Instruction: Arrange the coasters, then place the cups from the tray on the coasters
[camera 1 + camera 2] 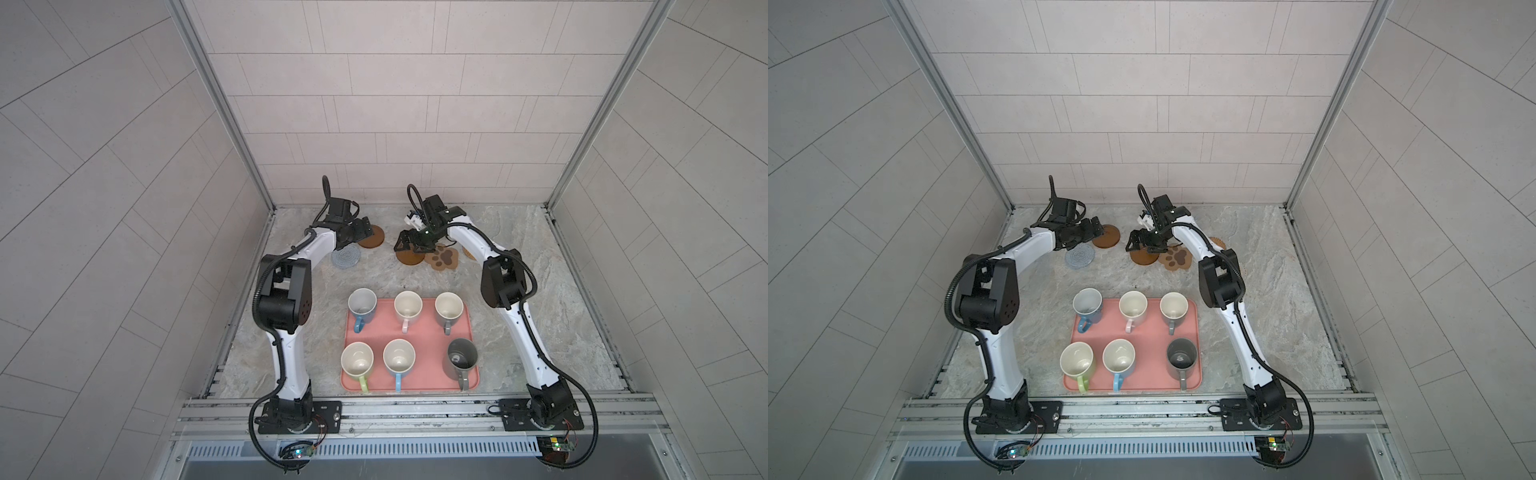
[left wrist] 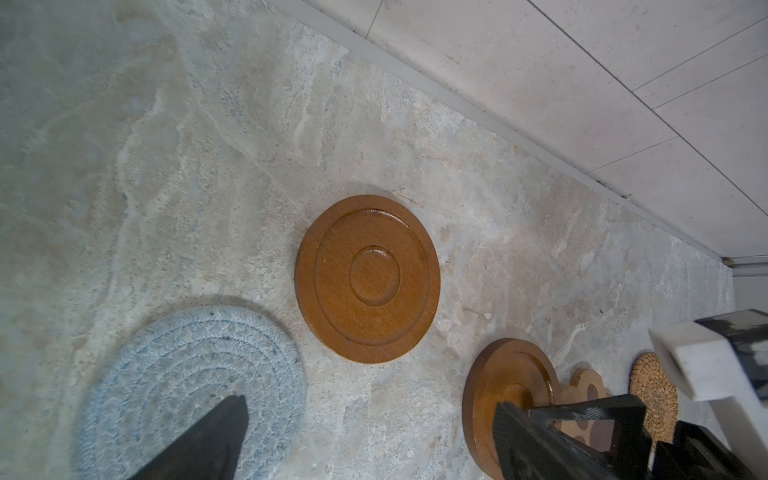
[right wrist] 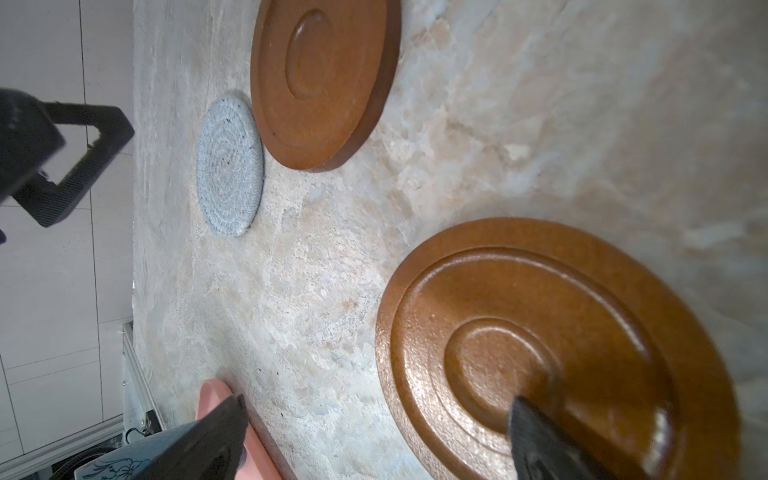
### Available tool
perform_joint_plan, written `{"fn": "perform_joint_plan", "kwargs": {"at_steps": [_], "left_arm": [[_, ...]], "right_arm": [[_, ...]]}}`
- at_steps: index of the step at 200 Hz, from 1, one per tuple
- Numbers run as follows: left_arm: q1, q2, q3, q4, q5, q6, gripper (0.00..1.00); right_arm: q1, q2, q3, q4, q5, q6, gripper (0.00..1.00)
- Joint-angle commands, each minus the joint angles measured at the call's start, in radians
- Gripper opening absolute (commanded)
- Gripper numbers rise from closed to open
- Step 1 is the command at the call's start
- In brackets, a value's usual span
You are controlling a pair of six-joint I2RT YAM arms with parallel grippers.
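Two arms of mine rise from the rail (image 1: pixel 415 409) at the bottom of the frame and lean toward each other like an arch in both top views.

My left arm (image 1: pixel 286 353) goes up the left side, folds at its black elbow (image 1: pixel 284 299) and reaches to the upper middle. My left gripper (image 1: pixel 358 232) hangs there, spread wide, with nothing in it. It is just above the grey-blue coaster (image 1: pixel 345 257) and next to a brown disc (image 1: pixel 371 240).

My right arm (image 1: pixel 536 345) does the same on the right side. My right gripper (image 1: pixel 410 248) points down and to the left, also spread wide and empty, over the second brown disc (image 1: pixel 409 258). In the right wrist view one finger (image 3: pixel 540 440) sits over the middle of that disc. I cannot tell if it touches.

Just right of that disc lies the paw coaster (image 1: pixel 445 258). The rattan coaster (image 2: pixel 654 395) peeks out past it.

All six cups stand on the pink tray (image 1: pixel 419 374) in the lower middle, handles toward the bottom of the frame. The far row has the blue cup (image 1: pixel 362 305), pink cup (image 1: pixel 408 307) and grey cup (image 1: pixel 449 309). The near row has the yellow-green cup (image 1: pixel 357 360), light blue cup (image 1: pixel 399 357) and dark grey cup (image 1: pixel 461 357).
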Motion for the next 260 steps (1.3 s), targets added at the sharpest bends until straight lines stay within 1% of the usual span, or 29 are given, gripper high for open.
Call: {"fn": "perform_joint_plan", "kwargs": {"at_steps": [1,20,57,109,125,147,206,236,260], "left_arm": [[0.005,-0.044,-0.019,0.017,-0.012,-0.016,1.0],[0.004,-0.048,-0.026,0.016,-0.012,-0.02,1.0],[0.007,-0.056,-0.033,0.015,-0.023,-0.025,1.0],[0.008,-0.057,-0.029,0.011,-0.014,-0.02,1.0],[0.008,-0.059,-0.029,0.011,-0.018,-0.017,1.0],[0.008,-0.058,-0.029,0.01,-0.021,-0.016,1.0],[0.008,-0.058,-0.029,0.003,-0.021,-0.019,1.0],[0.008,-0.058,-0.028,0.0,-0.022,-0.02,1.0],[0.008,-0.059,-0.028,-0.001,-0.021,-0.021,1.0]], "right_arm": [[0.008,0.039,0.039,-0.014,-0.023,0.005,0.99],[0.009,0.057,0.051,-0.015,-0.013,0.018,0.99],[0.009,0.082,0.051,-0.008,0.064,0.05,1.0],[0.004,0.108,0.056,0.084,0.11,0.099,0.99],[0.0,0.129,0.094,0.091,0.121,0.109,1.0],[-0.012,0.158,0.132,0.113,0.119,0.139,1.0],[-0.028,0.219,0.17,0.283,0.06,0.27,1.0],[-0.029,0.246,0.186,0.356,0.072,0.342,0.99],[-0.03,0.252,0.186,0.379,0.095,0.366,1.0]]}}
